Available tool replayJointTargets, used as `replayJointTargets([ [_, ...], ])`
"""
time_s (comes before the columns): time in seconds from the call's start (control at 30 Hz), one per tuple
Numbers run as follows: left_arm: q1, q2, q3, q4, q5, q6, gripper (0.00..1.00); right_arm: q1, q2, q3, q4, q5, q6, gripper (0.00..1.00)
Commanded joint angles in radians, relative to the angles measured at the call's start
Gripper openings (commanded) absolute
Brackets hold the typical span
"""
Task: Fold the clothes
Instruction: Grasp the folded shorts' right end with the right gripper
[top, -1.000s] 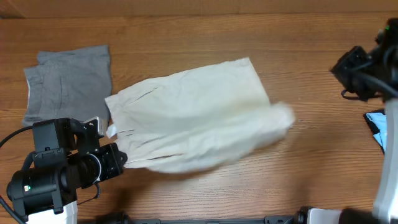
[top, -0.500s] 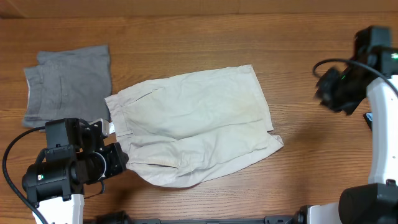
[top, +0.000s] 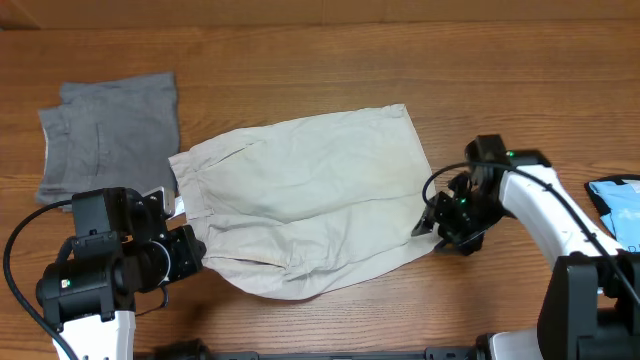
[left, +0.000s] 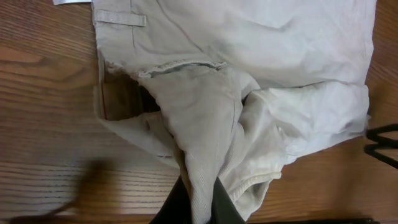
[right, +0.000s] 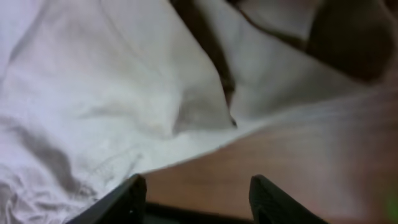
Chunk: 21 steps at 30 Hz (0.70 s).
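Middle of the worktop (top: 330, 60): shorts (top: 300, 195), roughly flat. Light floppy cotton I'd guess, so they'll sag and bunch; grab hem or waistband corners. Left tool (left: 198, 208) pinches a fold by the waistband. Right tool (right: 196, 193) gapes empty over the leg hem.

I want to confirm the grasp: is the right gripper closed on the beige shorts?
No; the right gripper has its fingers apart above the table, just short of the shorts.
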Motion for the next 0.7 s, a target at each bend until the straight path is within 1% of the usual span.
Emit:
replayJointTargets([
  [0.0,0.004,-0.002,-0.002,0.010,0.005,-0.006,0.05,0.002,-0.008,-0.067,0.090,-0.031,0.047,0.58],
  [0.1,0.004,-0.002,-0.002,0.009,0.005,-0.006,0.05,0.002,-0.008,-0.123,0.193,-0.032,0.092,0.55],
  [0.2,0.004,-0.002,-0.002,0.009,0.005,-0.006,0.05,0.002,-0.008,-0.137,0.253,-0.031,0.115,0.46],
  [0.3,0.004,-0.002,-0.002,0.008,0.005,-0.006,0.05,0.002,-0.008,-0.137,0.277,-0.027,0.115,0.39],
  [0.4,0.004,-0.002,-0.002,0.008,0.005,-0.006,0.05,-0.003,-0.008,-0.136,0.292,-0.028,0.114,0.29],
  [0.5,0.004,-0.002,-0.002,0.008,0.005,-0.006,0.05,-0.016,-0.008,-0.135,0.301,-0.016,0.114,0.27],
  [0.53,0.004,-0.002,-0.002,0.008,0.005,-0.006,0.05,-0.023,-0.008,-0.133,0.303,-0.008,0.113,0.21],
  [0.57,0.004,-0.002,-0.002,0.009,0.005,-0.006,0.06,-0.029,-0.008,-0.129,0.303,0.002,0.113,0.17],
  [0.63,0.004,-0.002,-0.002,0.010,0.004,-0.006,0.06,-0.045,-0.008,-0.114,0.298,0.002,0.101,0.11],
  [0.67,0.004,-0.002,-0.002,0.011,0.004,-0.006,0.06,-0.053,-0.010,-0.103,0.288,0.003,0.089,0.05],
])
